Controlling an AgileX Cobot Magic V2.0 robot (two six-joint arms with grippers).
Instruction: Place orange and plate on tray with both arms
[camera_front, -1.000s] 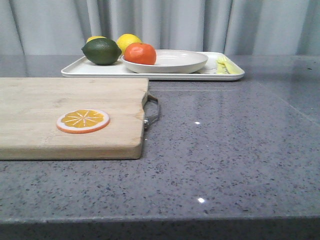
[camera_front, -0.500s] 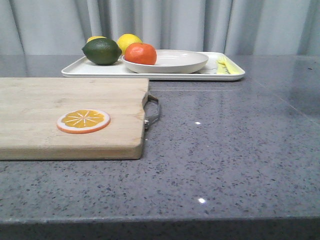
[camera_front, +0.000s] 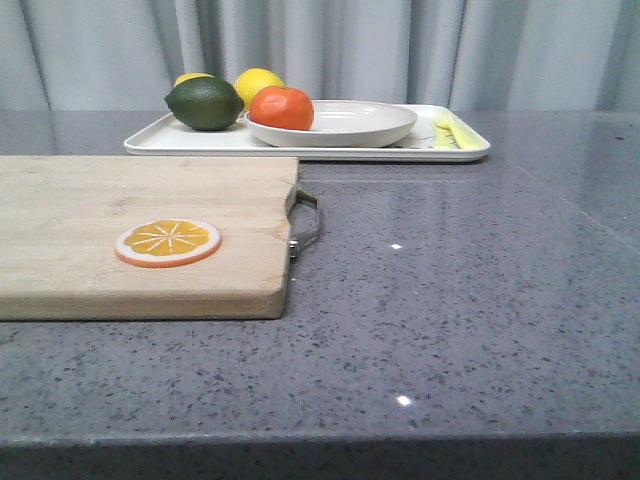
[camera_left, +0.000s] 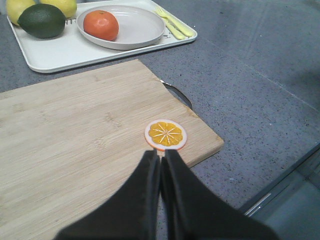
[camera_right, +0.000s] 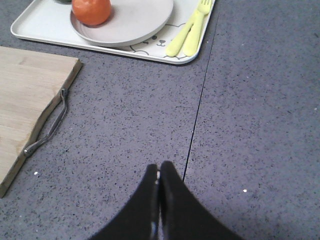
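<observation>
The orange (camera_front: 281, 107) (camera_left: 101, 25) (camera_right: 91, 10) sits in the left part of the off-white plate (camera_front: 350, 122) (camera_left: 137, 27) (camera_right: 135, 20). The plate rests on the white tray (camera_front: 440, 150) (camera_left: 65, 52) (camera_right: 40, 27) at the back of the table. Neither arm shows in the front view. My left gripper (camera_left: 160, 153) is shut and empty, high above the near edge of the cutting board. My right gripper (camera_right: 158, 167) is shut and empty over bare grey table, well short of the tray.
A wooden cutting board (camera_front: 90, 230) (camera_left: 75, 135) with a metal handle (camera_front: 305, 225) holds an orange slice disc (camera_front: 167, 242) (camera_left: 165, 134). On the tray also lie a dark green avocado (camera_front: 204, 102), yellow lemons (camera_front: 257, 83) and a yellow fork and spoon (camera_front: 450, 130) (camera_right: 190, 30). A grey curtain hangs behind.
</observation>
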